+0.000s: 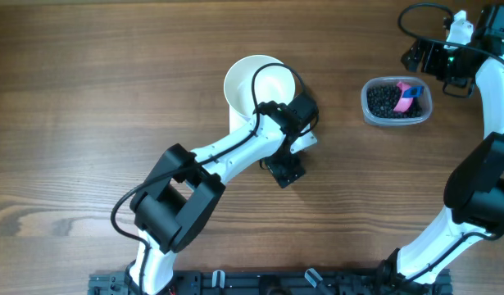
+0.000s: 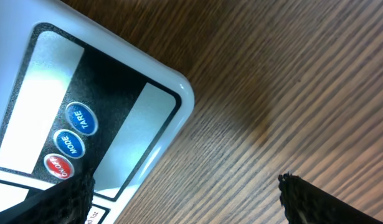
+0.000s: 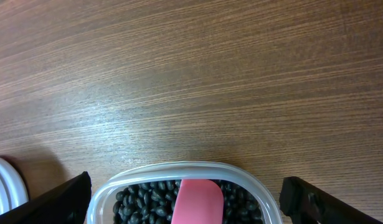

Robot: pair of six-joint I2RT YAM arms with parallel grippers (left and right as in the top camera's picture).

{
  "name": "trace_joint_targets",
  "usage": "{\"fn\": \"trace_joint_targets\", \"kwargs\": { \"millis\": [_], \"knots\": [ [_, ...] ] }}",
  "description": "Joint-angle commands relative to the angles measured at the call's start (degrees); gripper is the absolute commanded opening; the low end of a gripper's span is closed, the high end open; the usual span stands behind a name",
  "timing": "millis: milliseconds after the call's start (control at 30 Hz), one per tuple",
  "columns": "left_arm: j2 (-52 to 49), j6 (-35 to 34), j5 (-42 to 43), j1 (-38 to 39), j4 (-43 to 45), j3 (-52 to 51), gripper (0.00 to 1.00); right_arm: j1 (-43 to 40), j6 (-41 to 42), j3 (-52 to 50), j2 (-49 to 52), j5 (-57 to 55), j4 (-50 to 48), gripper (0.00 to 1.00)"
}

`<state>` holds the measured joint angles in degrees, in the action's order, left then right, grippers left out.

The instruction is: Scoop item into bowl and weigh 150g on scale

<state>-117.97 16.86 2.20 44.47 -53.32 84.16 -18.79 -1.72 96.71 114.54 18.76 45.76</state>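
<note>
Currently left gripper [image 2: 185, 196] over scale [image 2: 160, 118], right gripper [image 3: 185, 186] near tub [image 3: 179, 167], both fully open, empty. Beans [image 3: 141, 199] in tub with scoop [image 3: 197, 199]; bowl [image 1: 243, 82] by left gripper. You hold right gripper still beside tub.

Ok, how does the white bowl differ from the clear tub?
The bowl is round, opaque white and looks empty; the tub is clear, rounded-rectangular and holds black beans and a pink scoop. The left arm overlaps the bowl; the tub stands uncovered. Both are open-topped.
</note>
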Motion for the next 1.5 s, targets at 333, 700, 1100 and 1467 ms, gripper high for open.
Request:
{"fn": "trace_joint_targets", "kwargs": {
  "millis": [333, 700, 1100, 1467],
  "knots": [
    [-4.09, 0.72, -0.83, -0.33, 1.42, -1.68, 1.00, 0.17, 0.42, -0.46, 1.36, -0.79, -0.13, 1.00],
    [-4.66, 0.70, -1.46, -0.33, 1.92, -1.68, 1.00, 0.17, 0.39, -0.46, 1.36, -0.79, -0.13, 1.00],
    [-5.60, -2.29, -4.35, -0.33, 2.82, -1.66, 1.00, 0.17, 0.42, -0.46, 1.36, -0.79, -0.13, 1.00],
    [-5.51, -2.29, -5.53, -0.24, 3.61, -1.66, 1.00, 0.17, 0.39, -0.46, 1.36, -0.79, -0.13, 1.00]
  ]
}}
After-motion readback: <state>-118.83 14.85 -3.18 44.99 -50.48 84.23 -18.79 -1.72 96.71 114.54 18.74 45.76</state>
